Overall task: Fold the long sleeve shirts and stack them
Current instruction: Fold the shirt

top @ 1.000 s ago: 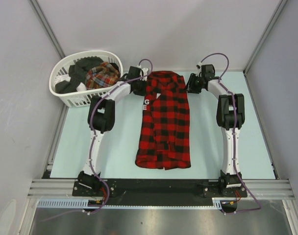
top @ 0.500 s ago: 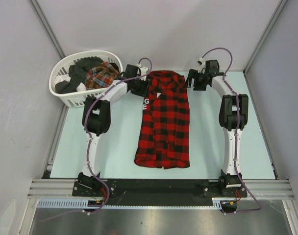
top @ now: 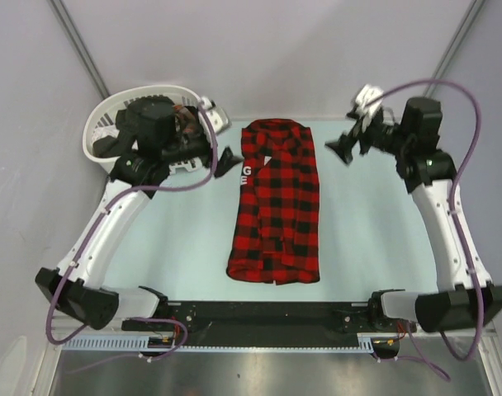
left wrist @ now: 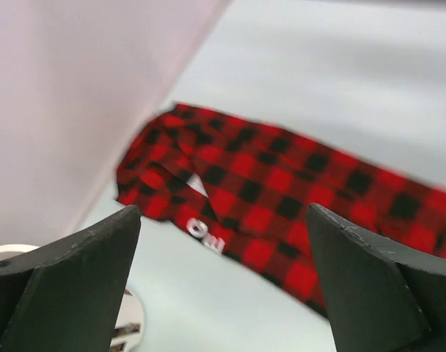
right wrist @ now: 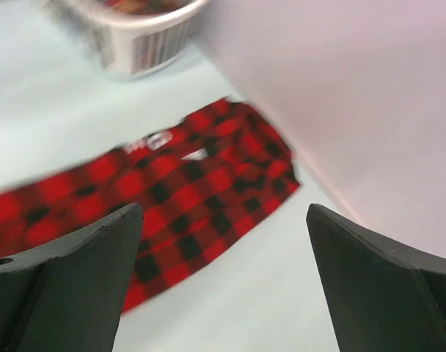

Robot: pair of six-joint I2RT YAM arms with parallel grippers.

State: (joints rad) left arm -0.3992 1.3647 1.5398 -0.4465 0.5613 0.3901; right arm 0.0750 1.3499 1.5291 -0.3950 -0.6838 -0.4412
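A red-and-black checked long sleeve shirt (top: 276, 202) lies folded into a long strip in the middle of the table, collar toward the far wall; it also shows as shirt (left wrist: 282, 198) and shirt (right wrist: 157, 191) in the wrist views. My left gripper (top: 226, 159) hovers open just left of the collar, nothing between its fingers. My right gripper (top: 343, 148) hangs open to the right of the collar, also empty. A finer plaid shirt (top: 185, 124) lies in the basket, mostly hidden behind my left arm.
A white slatted basket (top: 102, 132) with dark clothes stands at the far left corner; its wall shows as basket (right wrist: 146, 37) in the right wrist view. Grey walls enclose the table on three sides. The black rail with the arm bases (top: 267, 318) runs along the near edge.
Both grippers have opened and let go of the shirt's collar end. Both arms have pulled up and outward, the left toward the basket, the right toward the right wall.
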